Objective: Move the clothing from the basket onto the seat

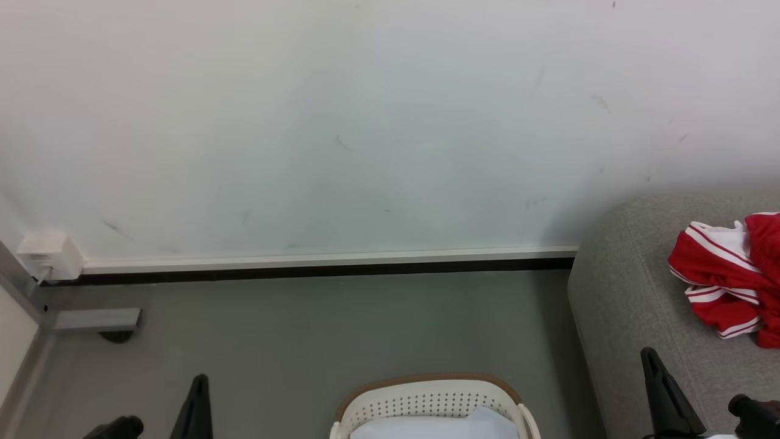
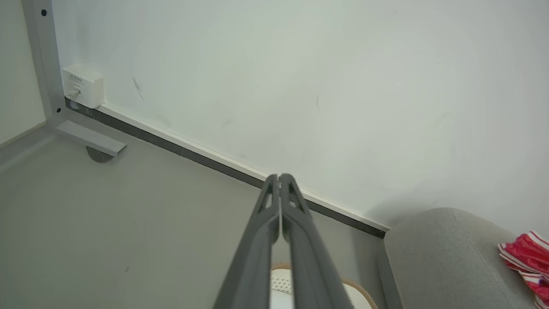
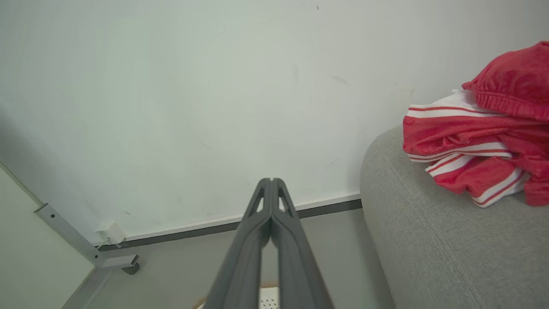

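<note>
The red clothing (image 1: 728,277) with white striped trim lies crumpled on the grey seat (image 1: 627,305) at the right; it is also in the right wrist view as the clothing (image 3: 484,137) on the seat (image 3: 429,240). The white basket (image 1: 429,399) with a tan rim stands on the floor at bottom centre, holding a pale white-blue cloth (image 1: 439,427). My left gripper (image 1: 199,381) is at the lower left, its tips pressed together in the left wrist view (image 2: 279,177). My right gripper (image 1: 649,355) is over the seat's front, shut and empty (image 3: 271,180).
A pale wall with a dark skirting strip (image 1: 317,268) runs behind the grey floor (image 1: 304,329). A white socket box (image 1: 47,255) and a grey metal frame foot (image 1: 97,319) sit at the far left. Open floor lies between the frame and the seat.
</note>
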Controlling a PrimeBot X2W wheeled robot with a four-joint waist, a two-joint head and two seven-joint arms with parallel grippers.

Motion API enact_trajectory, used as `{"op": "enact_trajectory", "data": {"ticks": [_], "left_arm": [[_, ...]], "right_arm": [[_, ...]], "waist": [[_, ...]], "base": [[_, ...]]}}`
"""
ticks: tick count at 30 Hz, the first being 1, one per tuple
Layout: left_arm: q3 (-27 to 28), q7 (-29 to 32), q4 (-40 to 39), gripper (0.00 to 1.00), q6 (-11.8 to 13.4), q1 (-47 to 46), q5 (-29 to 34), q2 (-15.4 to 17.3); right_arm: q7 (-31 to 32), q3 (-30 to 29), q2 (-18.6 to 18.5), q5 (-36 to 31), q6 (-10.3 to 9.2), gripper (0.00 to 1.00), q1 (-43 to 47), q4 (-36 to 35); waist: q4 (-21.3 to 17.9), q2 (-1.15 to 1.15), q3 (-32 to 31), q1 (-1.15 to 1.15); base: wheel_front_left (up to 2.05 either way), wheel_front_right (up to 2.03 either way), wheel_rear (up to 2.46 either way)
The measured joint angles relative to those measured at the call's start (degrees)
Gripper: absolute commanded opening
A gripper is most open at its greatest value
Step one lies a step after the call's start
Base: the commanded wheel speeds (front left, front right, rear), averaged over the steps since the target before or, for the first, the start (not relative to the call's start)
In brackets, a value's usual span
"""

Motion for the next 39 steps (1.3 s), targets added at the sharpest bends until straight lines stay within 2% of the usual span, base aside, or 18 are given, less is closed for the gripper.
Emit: {"op": "enact_trajectory", "data": {"ticks": [20,39], "left_arm": [[0.58,4.36,-2.81,0.0,0.08,-0.65,-17.66,0.01],[1.34,7.88,-4.49,0.0,0.08,-1.59,-31.01,0.05]], "right_arm": [[4.05,-3.32,1.08,16.04,0.0,0.0,-1.29,0.29],[7.08,-5.61,1.85,28.48,-0.01,0.0,-2.4,0.43]], "waist": [[0.34,0.0,0.35,0.01],[0.66,0.0,0.68,0.0]], "base": [[0.0,0.0,0.0],[0.0,0.0,0.0]]}}
